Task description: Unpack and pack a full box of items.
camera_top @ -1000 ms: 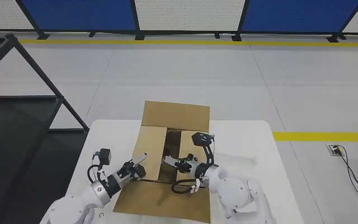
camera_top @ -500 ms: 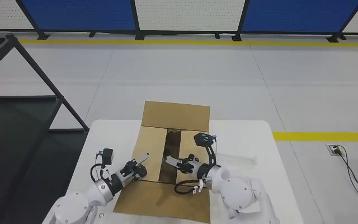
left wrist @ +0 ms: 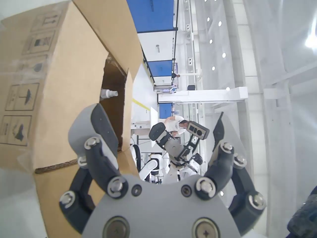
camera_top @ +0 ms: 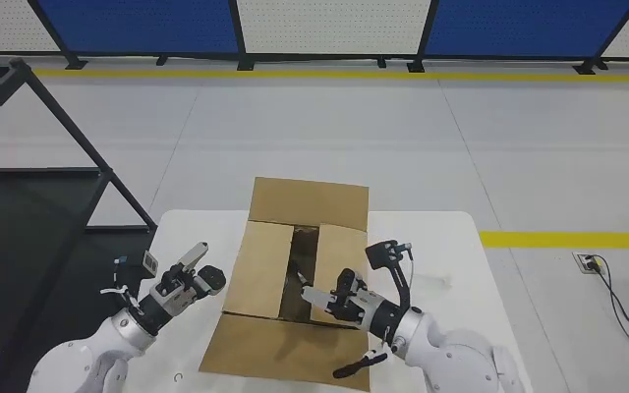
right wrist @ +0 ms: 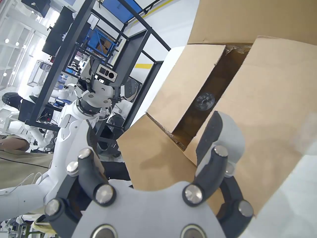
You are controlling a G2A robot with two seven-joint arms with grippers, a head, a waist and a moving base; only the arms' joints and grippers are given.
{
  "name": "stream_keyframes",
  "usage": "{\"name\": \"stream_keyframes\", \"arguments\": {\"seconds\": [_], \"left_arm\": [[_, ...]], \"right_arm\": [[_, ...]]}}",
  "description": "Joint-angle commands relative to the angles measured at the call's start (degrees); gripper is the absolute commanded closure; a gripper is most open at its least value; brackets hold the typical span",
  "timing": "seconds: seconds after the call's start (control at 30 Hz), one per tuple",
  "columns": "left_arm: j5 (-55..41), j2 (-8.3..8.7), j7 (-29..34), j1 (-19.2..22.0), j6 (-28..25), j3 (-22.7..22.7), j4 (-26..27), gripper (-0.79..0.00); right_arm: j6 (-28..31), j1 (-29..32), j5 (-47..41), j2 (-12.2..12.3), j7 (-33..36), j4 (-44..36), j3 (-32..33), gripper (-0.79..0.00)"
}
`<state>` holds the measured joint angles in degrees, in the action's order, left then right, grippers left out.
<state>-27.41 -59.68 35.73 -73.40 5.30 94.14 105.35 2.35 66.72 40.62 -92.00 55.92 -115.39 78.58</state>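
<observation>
The left pincer (camera_top: pixel 200 265) and right pincer (camera_top: pixel 324 293) are open, empty; the right may crush a box (camera_top: pixel 260 265) flap inward.

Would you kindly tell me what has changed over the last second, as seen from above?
The left gripper withdrew from above the left flap of the cardboard box, out leftward over the table, open and empty. The right gripper eased back slightly toward the robot, open by the gap. The box stayed put, side flaps nearly closed.
</observation>
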Motion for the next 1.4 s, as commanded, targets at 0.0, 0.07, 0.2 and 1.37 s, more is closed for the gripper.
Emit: {"name": "stream_keyframes", "arguments": {"seconds": [0.0, 0.07, 0.2, 1.37], "left_arm": [[0.4, -0.01, 0.0, 0.0, 0.0, -0.3, 0.0, -0.785], [0.4, -0.01, 0.0, 0.0, 0.0, -0.3, 0.0, -0.785], [0.4, -0.01, 0.0, 0.0, 0.0, -0.3, 0.0, -0.785], [14.1, -1.62, 7.7, 44.7, -5.9, -17.9, -47.1, -0.785]], "right_arm": [[0.0, -0.1, 0.1, 0.0, -0.1, 0.1, -0.1, -0.785], [0.0, -0.1, 0.1, 0.0, -0.1, 0.1, -0.1, -0.785], [0.0, -0.1, 0.1, 0.0, -0.1, 0.1, -0.1, -0.785], [-4.8, 15.7, -18.5, 4.5, 17.1, -18.4, 8.6, -0.785]]}}
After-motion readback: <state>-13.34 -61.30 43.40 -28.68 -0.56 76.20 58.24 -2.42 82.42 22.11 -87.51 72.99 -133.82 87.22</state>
